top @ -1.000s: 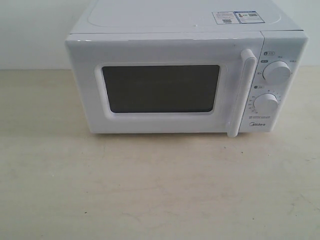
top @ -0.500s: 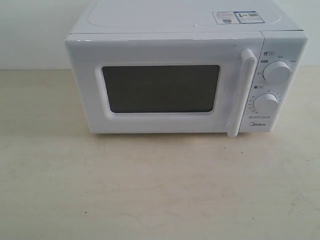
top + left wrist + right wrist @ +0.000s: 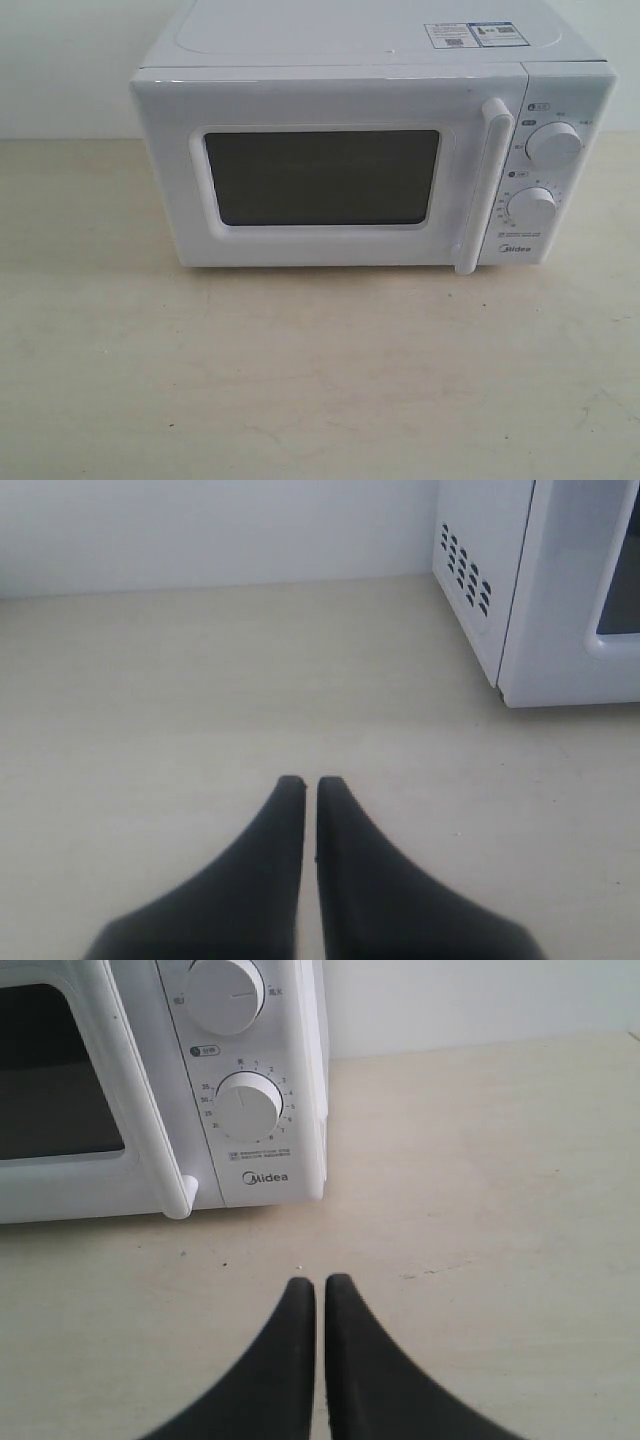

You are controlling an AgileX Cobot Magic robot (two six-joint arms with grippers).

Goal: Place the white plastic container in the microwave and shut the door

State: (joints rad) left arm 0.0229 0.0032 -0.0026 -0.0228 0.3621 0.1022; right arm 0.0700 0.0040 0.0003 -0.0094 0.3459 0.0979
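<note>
Exterior view: white Midea microwave [image 3: 350, 100] sits on a pale table [image 3: 300, 380], front facing the camera, long axis running left-right across the frame. Its door [image 3: 320, 180] is fully closed, flush w/ the body. Hinge side is at view left. The vertical bar handle [image 3: 485, 185] stands upright at view right, just beside two round knobs [image 3: 553, 144].

White plastic container: not seen in any view. Dark window shows nothing behind it, so can't tell if the container is inside or off-frame.

Wrist views: L gripper [image 3: 308, 782] and R gripper [image 3: 319, 1282] both hover over bare table. Fingers on each are clenched together, grasping nothing. L is near the microwave's vented side, R near the knob panel.

Judgement: either the task is done and the arms are parked, or nothing has begun. If the latter, the next move needs R fingers spread, hooked behind the handle and pulled outward so the door swings about its left hinge.
</note>
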